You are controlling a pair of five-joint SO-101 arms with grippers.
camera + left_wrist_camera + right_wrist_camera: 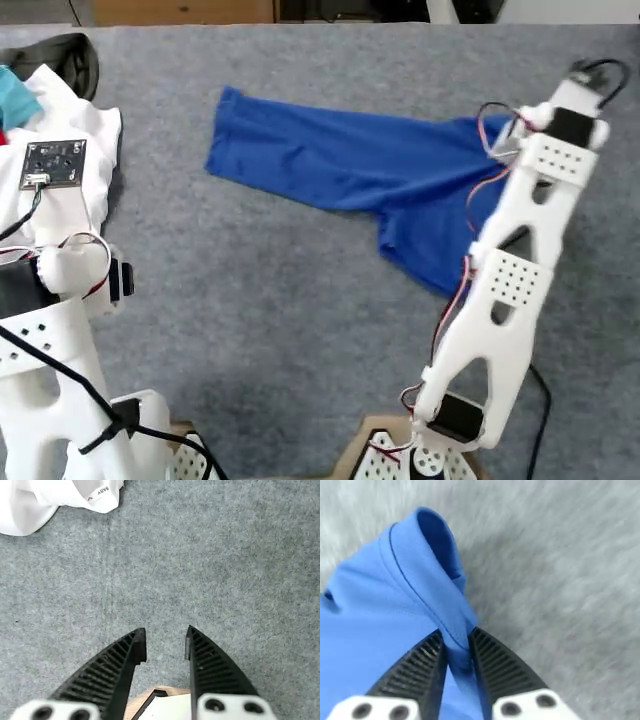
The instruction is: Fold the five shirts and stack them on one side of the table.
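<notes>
A blue shirt (350,170) lies spread across the middle of the grey table, its long part running toward the back left. My right gripper (456,641) is shut on a bunched edge of the blue shirt (405,585) at its right end, where the right arm (520,250) leans over the cloth. At the left edge sits a pile of shirts (60,130), white on top with teal and dark ones under it. My left gripper (165,642) hangs open above bare carpet, with a white shirt (55,500) a short way beyond its fingertips.
The grey carpeted table (270,330) has free room in the front middle between the two arms. The left arm (60,300) stands at the front left beside the pile. Both arm bases (400,455) sit at the front edge.
</notes>
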